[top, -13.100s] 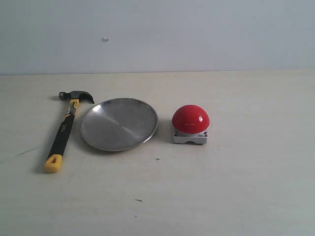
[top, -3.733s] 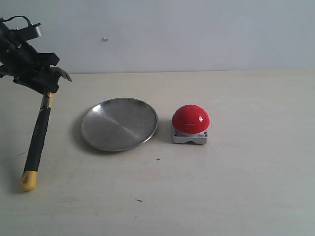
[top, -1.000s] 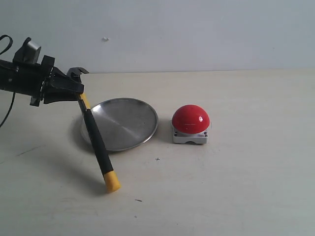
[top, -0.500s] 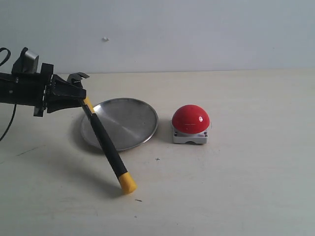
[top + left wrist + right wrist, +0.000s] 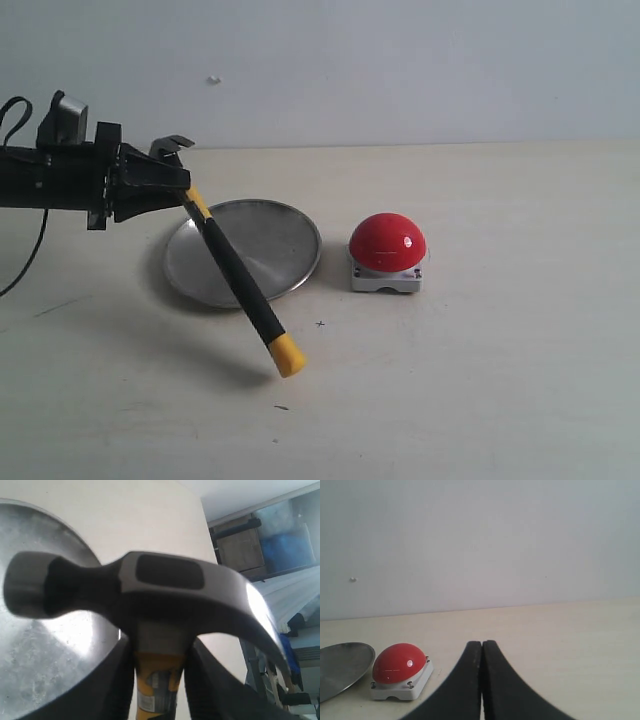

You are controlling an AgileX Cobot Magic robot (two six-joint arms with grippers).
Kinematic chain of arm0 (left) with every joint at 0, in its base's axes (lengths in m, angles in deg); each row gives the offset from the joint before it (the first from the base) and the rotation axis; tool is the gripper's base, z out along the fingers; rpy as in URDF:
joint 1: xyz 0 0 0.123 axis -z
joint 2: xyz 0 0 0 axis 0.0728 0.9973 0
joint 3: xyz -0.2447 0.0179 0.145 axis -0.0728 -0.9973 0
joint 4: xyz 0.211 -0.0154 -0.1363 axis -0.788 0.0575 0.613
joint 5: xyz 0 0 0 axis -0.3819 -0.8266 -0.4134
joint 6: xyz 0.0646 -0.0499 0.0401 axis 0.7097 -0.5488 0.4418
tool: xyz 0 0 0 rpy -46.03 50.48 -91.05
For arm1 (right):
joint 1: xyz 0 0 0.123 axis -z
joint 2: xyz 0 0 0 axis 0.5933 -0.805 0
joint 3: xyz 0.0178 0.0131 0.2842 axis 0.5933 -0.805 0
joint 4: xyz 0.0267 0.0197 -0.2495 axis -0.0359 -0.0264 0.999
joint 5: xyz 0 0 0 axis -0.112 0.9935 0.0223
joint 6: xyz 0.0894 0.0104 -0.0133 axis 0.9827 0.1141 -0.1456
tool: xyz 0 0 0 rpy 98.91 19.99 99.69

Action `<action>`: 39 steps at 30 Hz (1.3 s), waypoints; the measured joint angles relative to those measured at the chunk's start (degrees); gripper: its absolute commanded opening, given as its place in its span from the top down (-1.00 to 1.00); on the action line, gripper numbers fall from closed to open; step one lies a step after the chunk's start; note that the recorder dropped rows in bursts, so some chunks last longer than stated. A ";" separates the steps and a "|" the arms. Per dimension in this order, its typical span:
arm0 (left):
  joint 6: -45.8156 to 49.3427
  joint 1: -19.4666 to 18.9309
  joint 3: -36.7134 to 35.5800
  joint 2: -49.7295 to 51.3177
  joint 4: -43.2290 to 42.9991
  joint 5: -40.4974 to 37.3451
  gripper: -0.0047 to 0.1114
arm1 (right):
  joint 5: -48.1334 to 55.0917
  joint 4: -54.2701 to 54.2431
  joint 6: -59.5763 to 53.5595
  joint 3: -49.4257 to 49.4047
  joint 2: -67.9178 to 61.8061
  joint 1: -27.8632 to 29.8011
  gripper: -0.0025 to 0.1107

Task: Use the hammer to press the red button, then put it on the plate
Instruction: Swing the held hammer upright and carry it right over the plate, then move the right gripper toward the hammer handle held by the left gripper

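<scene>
The left pincer [image 5: 180, 188] clamped the hammer [image 5: 240, 285] at its yellow neck, the handle slanting down across the front of the plate [image 5: 292, 232] towards the bench [image 5: 480, 380]. The red button [image 5: 387, 243] stood beside the plate, apart from the hammer. The right pincer [image 5: 481, 680] was closed and empty.

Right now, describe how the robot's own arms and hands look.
The left arm is matte black and boxy, with a small grey camera block on top and a thin black cable looping off it. The left hand is black. The right hand has two black, curved, tapering fingers.
</scene>
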State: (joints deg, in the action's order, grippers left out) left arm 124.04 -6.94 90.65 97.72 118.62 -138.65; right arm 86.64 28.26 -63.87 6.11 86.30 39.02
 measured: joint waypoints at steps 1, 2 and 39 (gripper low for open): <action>0.10 0.21 0.00 -0.15 0.21 0.00 0.92 | 0.00 0.00 0.00 0.00 0.00 0.00 0.96; 0.10 0.62 0.00 -0.52 1.00 0.00 0.92 | 0.00 0.00 0.00 0.00 0.00 0.00 0.96; 3.16 5.57 -0.13 -0.64 5.90 0.41 0.92 | -18.66 -13.89 1.25 9.64 -10.19 0.00 0.96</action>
State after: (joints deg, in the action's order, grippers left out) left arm 127.20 -1.37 90.53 97.08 124.52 -138.24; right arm 67.98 14.36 -62.61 15.76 76.12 39.02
